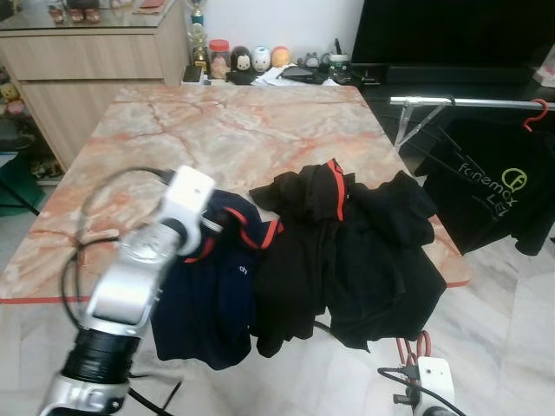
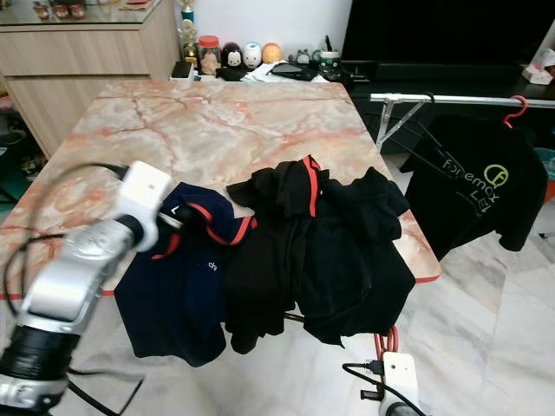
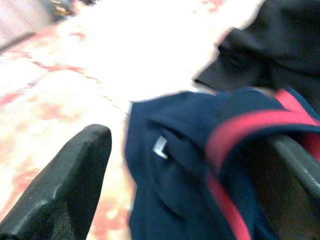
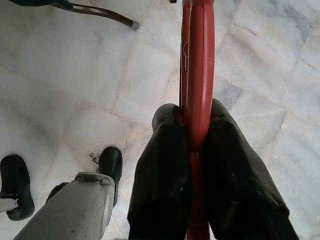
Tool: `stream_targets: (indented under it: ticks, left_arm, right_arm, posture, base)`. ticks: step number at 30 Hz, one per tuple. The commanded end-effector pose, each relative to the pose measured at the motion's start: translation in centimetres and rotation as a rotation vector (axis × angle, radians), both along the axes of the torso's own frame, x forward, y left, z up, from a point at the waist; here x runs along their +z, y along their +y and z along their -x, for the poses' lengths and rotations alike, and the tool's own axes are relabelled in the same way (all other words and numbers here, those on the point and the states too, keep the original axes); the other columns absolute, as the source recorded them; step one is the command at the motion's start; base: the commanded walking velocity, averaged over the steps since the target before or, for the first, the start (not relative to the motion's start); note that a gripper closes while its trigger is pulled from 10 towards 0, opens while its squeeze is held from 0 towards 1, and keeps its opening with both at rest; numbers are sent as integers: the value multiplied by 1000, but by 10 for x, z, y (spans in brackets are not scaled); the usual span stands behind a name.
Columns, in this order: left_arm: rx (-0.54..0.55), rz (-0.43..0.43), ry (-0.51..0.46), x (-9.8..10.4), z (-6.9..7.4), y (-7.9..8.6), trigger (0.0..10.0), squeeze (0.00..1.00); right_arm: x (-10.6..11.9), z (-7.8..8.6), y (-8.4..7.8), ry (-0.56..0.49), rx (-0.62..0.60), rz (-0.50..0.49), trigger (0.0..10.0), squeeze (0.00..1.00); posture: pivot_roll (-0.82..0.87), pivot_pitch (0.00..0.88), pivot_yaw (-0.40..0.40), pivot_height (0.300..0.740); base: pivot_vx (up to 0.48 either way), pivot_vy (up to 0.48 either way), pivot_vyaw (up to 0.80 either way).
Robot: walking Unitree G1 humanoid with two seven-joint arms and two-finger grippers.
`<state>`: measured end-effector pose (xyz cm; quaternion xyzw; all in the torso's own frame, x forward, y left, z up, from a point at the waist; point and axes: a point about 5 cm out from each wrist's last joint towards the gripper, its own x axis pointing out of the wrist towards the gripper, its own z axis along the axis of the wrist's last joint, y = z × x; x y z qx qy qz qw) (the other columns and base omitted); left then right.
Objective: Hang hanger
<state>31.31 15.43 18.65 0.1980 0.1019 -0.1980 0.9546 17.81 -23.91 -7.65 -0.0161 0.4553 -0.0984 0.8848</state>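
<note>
Red hanger (image 4: 199, 90), clamped between the two black fingers (image 4: 162, 170) of the right gripper (image 4: 196, 145), held low over the pale marble floor (image 4: 75, 75); cut off at the frame edge in the eye views, where only a red loop (image 1: 414, 349) pokes up beside the white wrist housing. Left gripper (image 3: 180, 170) reaching onto the navy polo shirt (image 1: 208, 295) at the near edge of the marble table (image 1: 217, 130), fingers apart, one under the red-trimmed collar (image 3: 250, 125), the other off the cloth; wrist picture blurred. Black garments (image 1: 347, 251) heaped just beside the navy shirt, draping over the table edge. Metal clothes rail (image 1: 468, 102) to the right, carrying a black printed T-shirt (image 1: 494, 191) on another red hanger (image 1: 538, 114).
</note>
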Motion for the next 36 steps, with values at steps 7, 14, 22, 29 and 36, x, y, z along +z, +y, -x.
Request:
stream_targets:
  ticks: [7,14,22,29,36]
  left_arm:
    - [-92,18,19,-3,8,-5,10000,1000]
    - [33,120,-93,18,1,13,10000,1000]
    - [-172,179,-80,5,39,12,10000,0]
    - [35,279,-126,-8,51,38,10000,0]
    - [478,370,-258,-28,60,64,10000,0]
  right_arm:
    - [1,-2,-1,-4,4,7,10000,0]
    - [1,-2,-2,-4,5,8,10000,0]
    - [1,-1,-2,-2,5,8,10000,0]
    - [1,0,-4,3,11,12,10000,0]
    - [1,0,-5,4,12,15,10000,0]
  posture:
    - [137,0,-58,740]
    - [137,0,-59,740]
    - [135,0,-63,740]
    - [142,0,-72,740]
    - [120,0,-73,740]
  base:
    - [0,0,0]
    - [0,0,0]
    - [0,0,0]
    - [0,0,0]
    - [0,0,0]
